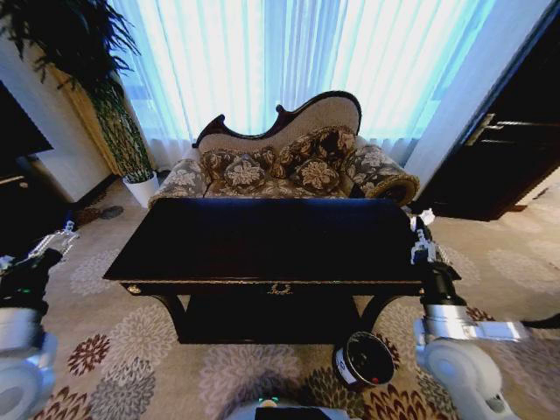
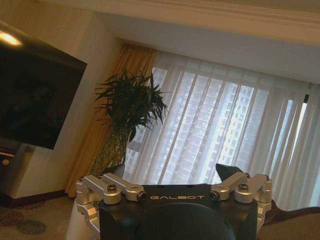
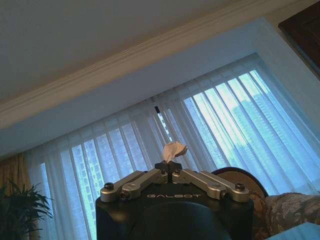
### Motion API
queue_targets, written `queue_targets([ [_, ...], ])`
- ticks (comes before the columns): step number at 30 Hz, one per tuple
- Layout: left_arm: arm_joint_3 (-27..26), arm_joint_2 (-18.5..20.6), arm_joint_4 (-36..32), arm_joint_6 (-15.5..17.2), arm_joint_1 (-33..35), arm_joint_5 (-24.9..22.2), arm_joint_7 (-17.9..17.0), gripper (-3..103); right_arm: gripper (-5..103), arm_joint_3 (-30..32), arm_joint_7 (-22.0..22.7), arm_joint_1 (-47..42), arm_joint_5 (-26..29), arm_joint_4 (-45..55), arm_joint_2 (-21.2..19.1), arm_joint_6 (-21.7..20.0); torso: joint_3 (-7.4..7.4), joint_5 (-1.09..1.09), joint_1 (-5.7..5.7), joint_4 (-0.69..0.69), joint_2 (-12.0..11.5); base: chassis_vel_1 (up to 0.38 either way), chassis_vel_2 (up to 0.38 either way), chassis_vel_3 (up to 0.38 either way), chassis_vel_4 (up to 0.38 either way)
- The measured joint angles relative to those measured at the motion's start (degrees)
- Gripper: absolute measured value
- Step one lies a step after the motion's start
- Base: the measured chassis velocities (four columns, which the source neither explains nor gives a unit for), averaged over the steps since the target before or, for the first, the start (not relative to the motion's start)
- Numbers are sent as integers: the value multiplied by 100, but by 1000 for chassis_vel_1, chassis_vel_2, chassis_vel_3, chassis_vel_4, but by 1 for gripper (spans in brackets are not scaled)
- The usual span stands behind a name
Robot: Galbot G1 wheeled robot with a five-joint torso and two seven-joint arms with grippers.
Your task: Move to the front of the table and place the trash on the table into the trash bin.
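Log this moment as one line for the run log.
right gripper: jaws shut on paper scrap, raised beside table | left gripper: open, idle at left | bin: on floor before table

left arm raised at left side | left gripper (image 2: 172,187) fingers spread | right arm raised at right side | right gripper (image 3: 170,167) pinched on paper scrap (image 3: 174,149)

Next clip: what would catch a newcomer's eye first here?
The glossy near-black table fills the middle, with a patterned sofa behind it. A small round dark trash bin stands on the carpet at its front right. The right gripper, raised beside the table's right end, pinches a crumpled white paper scrap.
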Motion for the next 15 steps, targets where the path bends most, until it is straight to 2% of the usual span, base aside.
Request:
queue_targets([
  [2, 11, 8, 57, -6, -5, 24, -1, 100, 0, 9, -238, 27, 118, -277, -73, 145, 0, 0, 0, 1, 0, 0, 0, 0, 0],
  [3, 33, 39, 137, -12, -35, 56, -1, 100, 0, -15, -565, 104, 311, -690, -130, 311, 0, -3, 0, 1, 0, 0, 0, 0, 0],
  [4, 43, 50, 162, -13, -46, 69, -1, 100, 0, -39, -687, 138, 382, -868, -137, 353, 0, -1, -1, 1, 0, 0, 0, 0, 0],
  [5, 43, 50, 162, -13, -46, 69, -1, 100, 0, -39, -687, 138, 382, -868, -137, 353, 0, -1, -1, 1, 0, 0, 0, 0, 0],
  [9, 179, 93, 328, -36, -124, 209, 2, 100, 0, -126, -1607, 339, 841, -1900, -13, 483, 0, 1, 0, 1, 0, 0, 0, 0, 0],
  [11, 203, 94, 345, -40, -132, 236, 3, 100, 0, -128, -1761, 351, 924, -2024, 16, 488, 0, 1, 0, 1, 0, 0, 0, 0, 0],
  [14, 348, 106, 435, -69, -173, 392, 12, 100, 0, -63, -2511, 382, 1329, -2498, 144, 462, 0, 0, 0, 0, 0, 0, 0, 0, 0],
  [15, 348, 106, 435, -69, -173, 392, 12, 100, 0, -63, -2511, 382, 1329, -2498, 144, 462, 0, 0, 0, 0, 0, 0, 0, 0, 0],
])
